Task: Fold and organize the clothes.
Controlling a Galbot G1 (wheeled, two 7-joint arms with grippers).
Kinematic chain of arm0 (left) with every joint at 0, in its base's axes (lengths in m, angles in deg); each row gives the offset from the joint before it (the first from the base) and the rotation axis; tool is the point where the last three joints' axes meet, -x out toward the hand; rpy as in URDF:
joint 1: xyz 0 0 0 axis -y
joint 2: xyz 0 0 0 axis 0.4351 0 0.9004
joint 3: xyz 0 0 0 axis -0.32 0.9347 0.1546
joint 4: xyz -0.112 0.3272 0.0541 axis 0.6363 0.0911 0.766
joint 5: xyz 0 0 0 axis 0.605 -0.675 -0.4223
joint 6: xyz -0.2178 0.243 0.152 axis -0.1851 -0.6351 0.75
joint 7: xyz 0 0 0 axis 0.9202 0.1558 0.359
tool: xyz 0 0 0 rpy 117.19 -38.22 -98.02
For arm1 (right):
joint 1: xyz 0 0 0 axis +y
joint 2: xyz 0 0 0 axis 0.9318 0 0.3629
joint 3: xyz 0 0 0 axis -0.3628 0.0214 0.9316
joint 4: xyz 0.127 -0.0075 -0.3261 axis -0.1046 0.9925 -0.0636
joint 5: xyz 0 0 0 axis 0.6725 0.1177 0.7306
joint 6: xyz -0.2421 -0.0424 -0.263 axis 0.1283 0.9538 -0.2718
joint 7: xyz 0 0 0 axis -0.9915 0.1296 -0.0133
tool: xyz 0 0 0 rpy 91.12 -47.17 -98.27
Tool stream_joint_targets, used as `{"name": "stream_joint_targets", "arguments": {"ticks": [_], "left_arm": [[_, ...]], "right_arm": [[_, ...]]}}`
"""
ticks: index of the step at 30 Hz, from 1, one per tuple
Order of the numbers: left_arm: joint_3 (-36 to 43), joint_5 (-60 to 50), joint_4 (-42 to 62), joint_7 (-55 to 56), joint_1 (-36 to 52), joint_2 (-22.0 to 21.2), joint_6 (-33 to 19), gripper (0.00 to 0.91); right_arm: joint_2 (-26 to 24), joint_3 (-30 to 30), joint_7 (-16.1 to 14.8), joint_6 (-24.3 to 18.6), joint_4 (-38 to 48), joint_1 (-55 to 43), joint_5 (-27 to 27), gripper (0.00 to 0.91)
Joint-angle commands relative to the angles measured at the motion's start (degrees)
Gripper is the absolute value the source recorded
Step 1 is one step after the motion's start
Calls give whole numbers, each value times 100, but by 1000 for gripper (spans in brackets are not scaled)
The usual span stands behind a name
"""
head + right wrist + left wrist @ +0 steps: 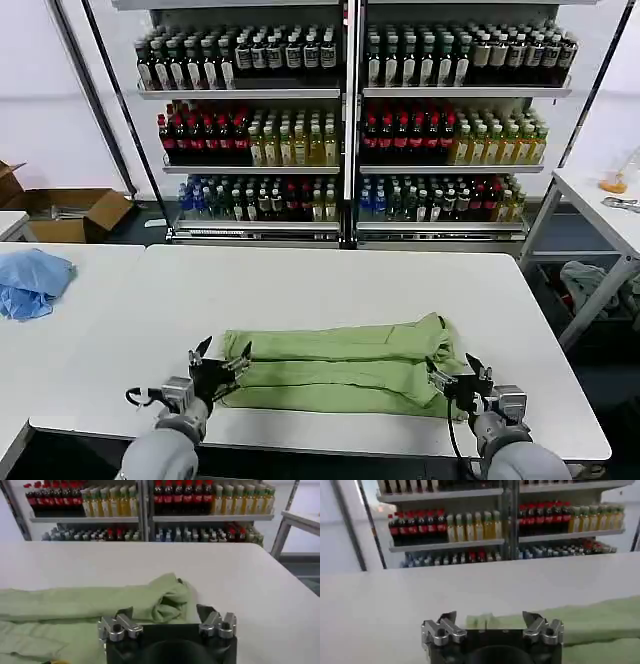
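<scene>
Both arms reach low over the near table edge. The left gripper (222,361) hovers at about seven o'clock above the white table (330,280), fingers spread wide and holding nothing, at the left end of the green polo shirt (345,370). The right gripper (456,377) sits at five o'clock, also wide open and empty, over the shirt's right end. The shirt lies folded into a long band; its collar and print are hidden. A light blue cloth (32,281) rests at nine o'clock.
</scene>
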Motion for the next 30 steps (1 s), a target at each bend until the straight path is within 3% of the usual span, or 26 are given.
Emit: {"name": "stream_joint_targets", "arguments": {"ticks": [1, 13, 14, 15, 16, 18, 30], "left_arm": [[114, -879, 386, 673, -198, -703, -425, 907], [244, -1315, 1015, 803, 22, -941, -588, 907], [245, -1328, 1042, 813, 34, -953, -594, 856], [248, -1340, 1068, 820, 46, -959, -597, 363], [252, -1356, 1087, 824, 50, -962, -602, 212], [263, -1381, 1104, 814, 56, -968, -607, 50], [216, -778, 914, 489, -84, -845, -462, 30]], "right_arm": [[21, -86, 5, -21, -204, 249, 72, 907], [51, -75, 32, -40, -192, 256, 64, 907], [49, -76, 32, -41, -195, 257, 63, 907], [44, -78, 36, -40, -198, 257, 59, 907], [43, -82, 38, -40, -199, 255, 58, 907], [40, -87, 39, -38, -205, 254, 54, 907], [38, -88, 65, -25, -289, 264, 20, 907]]}}
